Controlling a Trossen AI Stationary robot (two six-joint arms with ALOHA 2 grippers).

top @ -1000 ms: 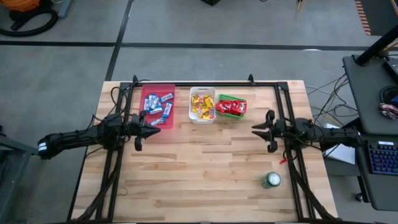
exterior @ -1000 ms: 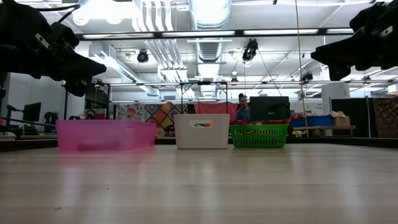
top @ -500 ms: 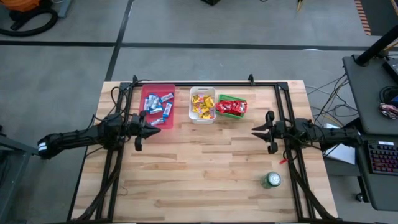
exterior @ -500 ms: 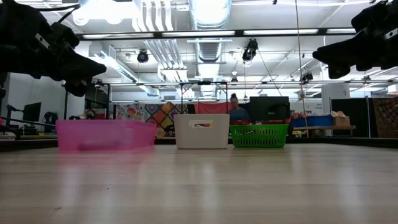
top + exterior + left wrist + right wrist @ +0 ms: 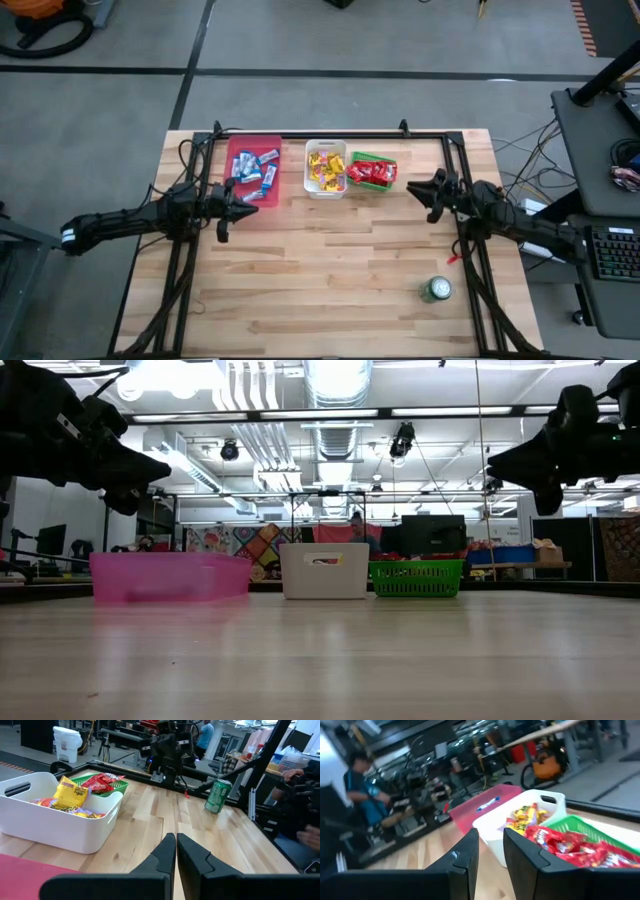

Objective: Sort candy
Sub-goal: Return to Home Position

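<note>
Candy (image 5: 326, 168) lies sorted in the white bin (image 5: 323, 572) and the pink bin (image 5: 170, 578) and green bin (image 5: 415, 578) flanking it (none left on the tabletop (image 5: 330, 270)), so the right arm (image 5: 510, 222), jaws slightly apart and empty, is swinging nearer the white bin, likely homeward, while the left arm (image 5: 130, 220) keeps its jaws closed.

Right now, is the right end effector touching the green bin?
Apart. The low view shows the right end effector hanging high above the green bin, with clear air between.

Pink bin (image 5: 243, 144) w/ blue-silver bars (image 5: 255, 170), white bin (image 5: 308, 170) w/ yellow packets (image 5: 326, 170), green bin (image 5: 372, 155) w/ red packets (image 5: 372, 174)
</note>
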